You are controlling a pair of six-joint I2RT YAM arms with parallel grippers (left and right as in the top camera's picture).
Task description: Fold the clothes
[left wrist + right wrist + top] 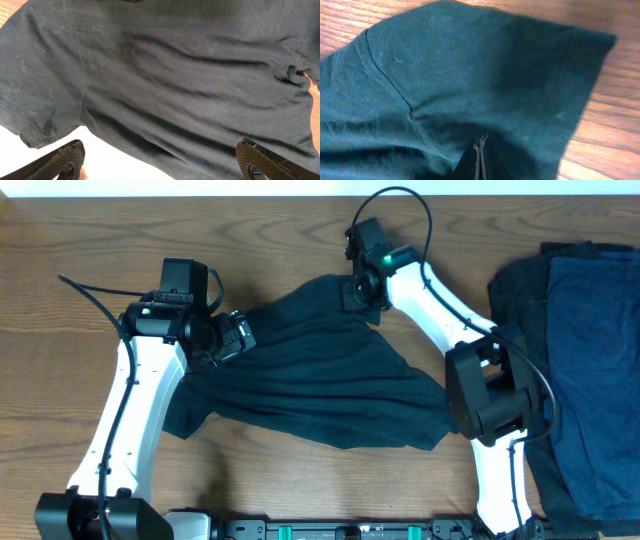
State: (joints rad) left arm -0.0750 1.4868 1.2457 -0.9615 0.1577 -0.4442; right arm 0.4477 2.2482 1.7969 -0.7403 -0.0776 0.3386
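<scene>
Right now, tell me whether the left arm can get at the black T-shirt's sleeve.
Probably yes. The left claw is open directly over the black T-shirt, its sleeve just beside one finger, nothing in between. The right claw is shut on the shirt's far edge, out of the way.

Bare bench (250, 230) lay open along the far edge; the black T-shirt (330, 380) filled the middle, piled clothes (590, 380) the right.

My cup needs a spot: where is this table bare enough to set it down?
Bare wood lies along the far edge of the table beyond the black T-shirt, at the left edge outside the left arm, and in front of the shirt between both arms. The right side is crowded: right arm and stacked clothes.
</scene>
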